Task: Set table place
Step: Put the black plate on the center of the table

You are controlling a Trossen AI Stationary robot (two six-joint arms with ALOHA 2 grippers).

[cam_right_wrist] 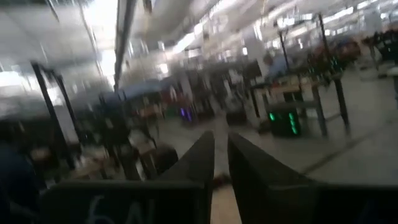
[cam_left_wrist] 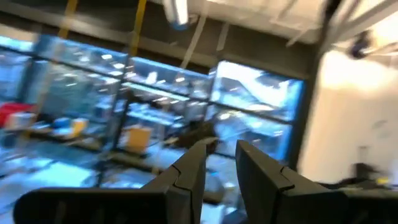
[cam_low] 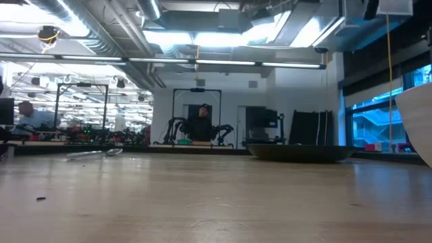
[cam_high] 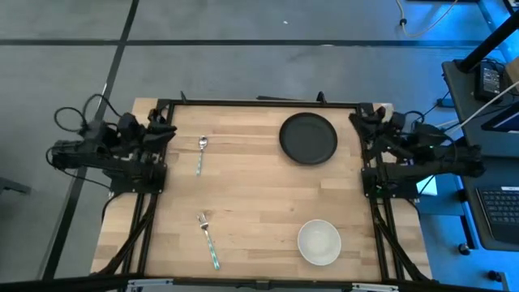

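In the high view the matte black plate [cam_high: 308, 138] lies flat at the far right of the wooden table [cam_high: 259, 195]. The white bowl [cam_high: 319, 242] stands at the near right. The spoon [cam_high: 201, 154] lies at the far left and the fork [cam_high: 208, 240] at the near left, both with pale blue handles. In the low view the plate [cam_low: 300, 152], the spoon [cam_low: 94, 153] and the bowl's edge [cam_low: 420, 125] show. My left gripper [cam_left_wrist: 221, 155] is open and empty, folded back at the table's left edge [cam_high: 165, 131]. My right gripper [cam_right_wrist: 221, 149] is partly open and empty at the right edge [cam_high: 361, 122].
A black metal frame [cam_high: 259, 103] runs along the table's edges, and the arm bases stand at its left and right sides. The middle of the wooden top lies bare between the cutlery and the dishes. A person [cam_low: 202, 121] sits far behind the table.
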